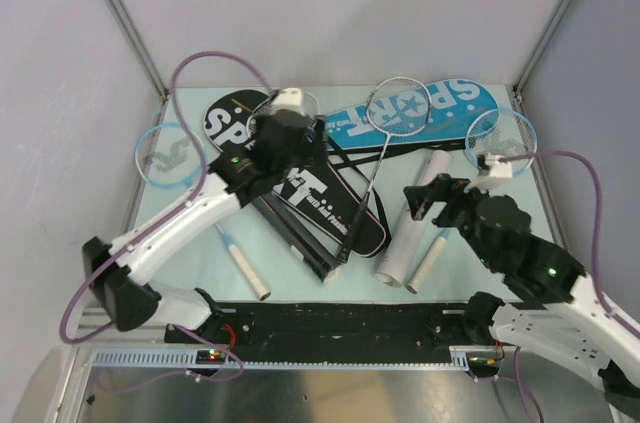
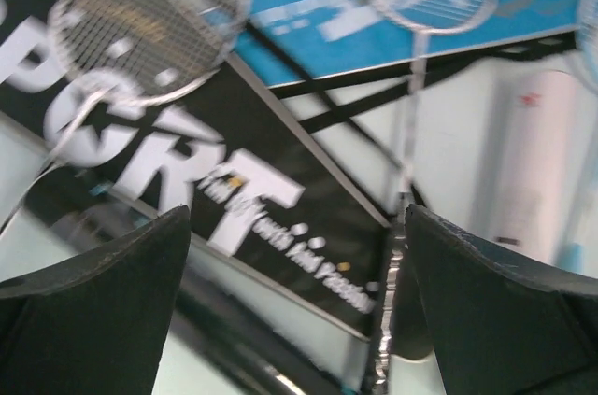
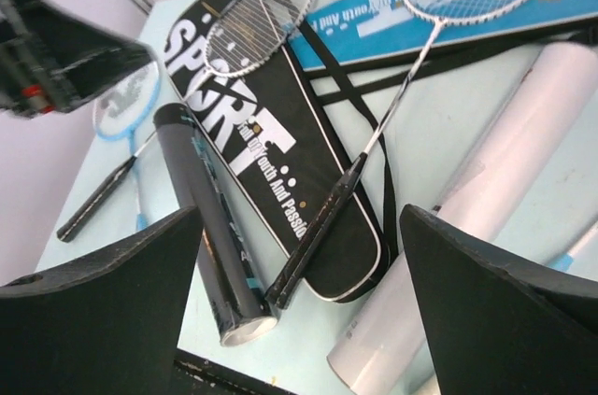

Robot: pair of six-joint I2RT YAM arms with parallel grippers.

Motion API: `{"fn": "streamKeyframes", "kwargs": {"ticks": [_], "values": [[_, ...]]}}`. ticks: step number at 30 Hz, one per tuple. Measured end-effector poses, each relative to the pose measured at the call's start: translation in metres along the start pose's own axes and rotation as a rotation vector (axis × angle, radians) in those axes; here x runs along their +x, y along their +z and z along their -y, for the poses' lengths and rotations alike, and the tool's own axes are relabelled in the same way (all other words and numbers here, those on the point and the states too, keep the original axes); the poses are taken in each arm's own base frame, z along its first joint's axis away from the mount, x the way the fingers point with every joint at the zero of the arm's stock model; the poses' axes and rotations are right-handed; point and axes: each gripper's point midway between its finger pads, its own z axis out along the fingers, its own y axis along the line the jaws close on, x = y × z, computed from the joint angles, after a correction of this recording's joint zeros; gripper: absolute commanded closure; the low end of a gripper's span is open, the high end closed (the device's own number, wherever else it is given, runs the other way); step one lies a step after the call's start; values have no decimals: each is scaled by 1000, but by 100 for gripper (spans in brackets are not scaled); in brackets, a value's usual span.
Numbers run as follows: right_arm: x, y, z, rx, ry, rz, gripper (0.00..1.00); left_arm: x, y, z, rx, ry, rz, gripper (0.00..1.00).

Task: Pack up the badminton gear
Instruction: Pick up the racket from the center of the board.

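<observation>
Wht tube, axis near-far, slightly R

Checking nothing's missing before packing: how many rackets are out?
4: left blue racket at the left edge, right blue racket opposite; silver racket head on black cover, second silver racket head on blue cover. More may be hidden.

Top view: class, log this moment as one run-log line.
left gripper open over black cover | right gripper open near white tube | rackets unpacked
</observation>
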Motion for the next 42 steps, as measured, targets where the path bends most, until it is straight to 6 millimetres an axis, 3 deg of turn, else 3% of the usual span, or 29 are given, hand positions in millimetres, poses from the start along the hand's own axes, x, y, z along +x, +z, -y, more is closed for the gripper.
{"fn": "streamKeyframes", "kwargs": {"ticks": [4, 8, 15, 20, 24, 31, 36, 37, 42], "values": [[27, 41, 9, 60, 24, -80, 25, 25, -6, -81, -168, -115, -12, 10], [60, 87, 22, 95, 73, -192, 38, 44, -16, -137, -279, -163, -21, 16], [110, 153, 42, 113, 148, -350, 44, 54, -27, -159, -309, -161, -11, 18], [143, 187, 49, 76, 186, -433, 44, 58, -8, -175, -349, -110, -60, 21], [156, 190, 43, 24, 195, -486, 43, 67, 27, -204, -427, 0, -165, 25], [138, 181, 15, -122, 182, -468, 42, 105, 86, -255, -429, 134, -399, 35], [123, 172, -3, -211, 176, -443, 42, 116, 125, -263, -351, 196, -482, 37], [123, 171, -6, -224, 175, -444, 42, 117, 140, -262, -320, 212, -490, 38], [124, 167, -10, -257, 164, -454, 42, 119, 173, -261, -274, 242, -508, 42]]}}
